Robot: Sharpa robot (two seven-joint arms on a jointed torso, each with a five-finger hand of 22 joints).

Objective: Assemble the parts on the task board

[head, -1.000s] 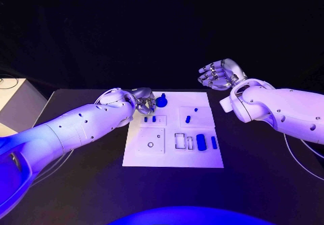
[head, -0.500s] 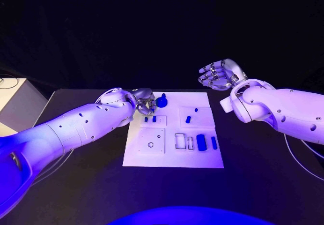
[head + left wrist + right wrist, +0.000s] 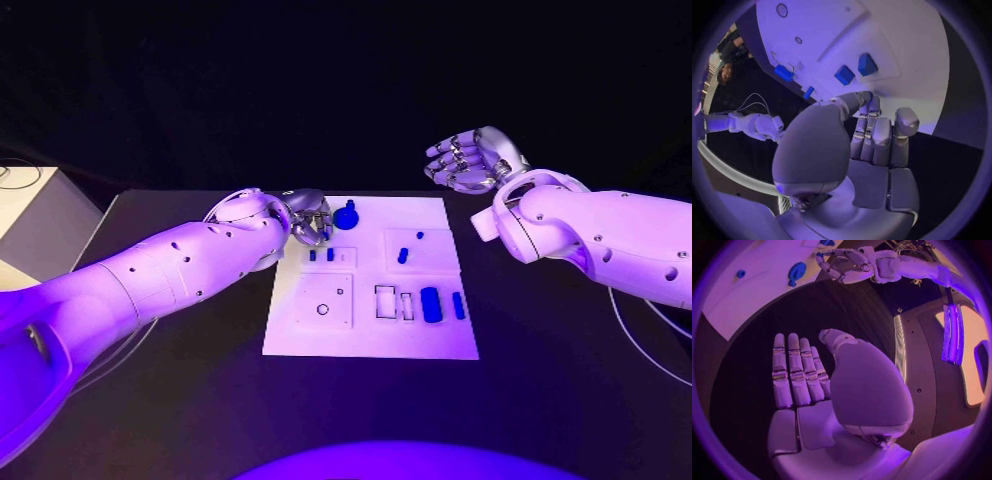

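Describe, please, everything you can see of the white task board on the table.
The task board is a flat white rectangular plate lying in the middle of the black table, with square raised panels and small slots. Small blue parts lie on it or stand in it, the largest near its near right corner. The left hand hovers at the far left corner; whether it touches the board is unclear.

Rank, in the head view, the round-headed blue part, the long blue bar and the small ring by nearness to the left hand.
From the left hand:
1. Round-headed blue part, far edge, right beside the hand.
2. Small ring, near-left plate.
3. Long blue bar, near-right.
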